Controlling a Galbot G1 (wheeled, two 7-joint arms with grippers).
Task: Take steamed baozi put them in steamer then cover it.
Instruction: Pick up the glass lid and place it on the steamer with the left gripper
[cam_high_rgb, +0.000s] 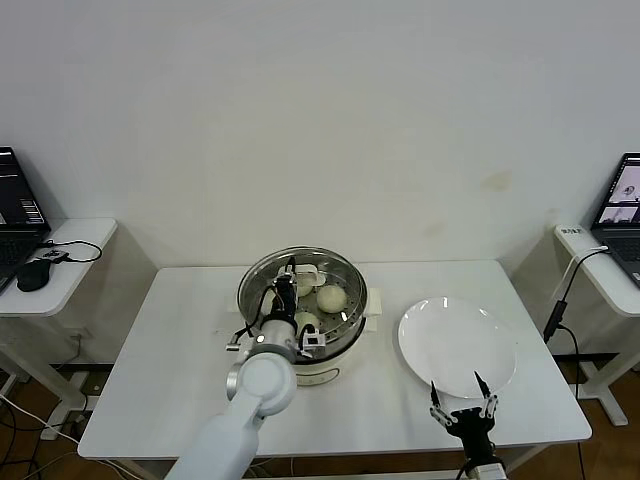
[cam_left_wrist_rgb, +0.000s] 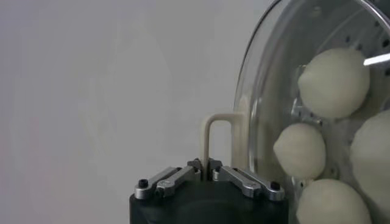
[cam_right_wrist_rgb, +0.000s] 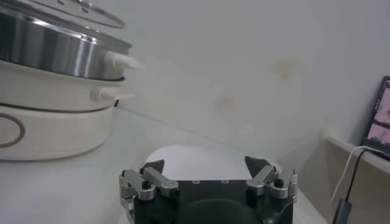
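The steamer (cam_high_rgb: 345, 335) stands mid-table on its cream-white base. The cover (cam_high_rgb: 262, 275), a clear glass lid, lies over its top; I cannot tell whether it rests fully on the rim. My left gripper (cam_high_rgb: 292, 270) is above the pot and shut on the lid's cream-white handle (cam_left_wrist_rgb: 207, 131). Through the glass (cam_left_wrist_rgb: 262, 109) I see several baozi (cam_left_wrist_rgb: 334, 82) on the perforated tray; they also show in the head view (cam_high_rgb: 331, 297). My right gripper (cam_high_rgb: 463, 402) is open and empty at the near edge of the plate. The right wrist view shows the steamer (cam_right_wrist_rgb: 55, 55) to one side.
An empty flat white plate (cam_high_rgb: 458, 345) lies right of the steamer, under my right gripper (cam_right_wrist_rgb: 204, 164). Side tables with laptops stand at the far left (cam_high_rgb: 15, 215) and far right (cam_high_rgb: 622, 210). The table's front edge is close to my right gripper.
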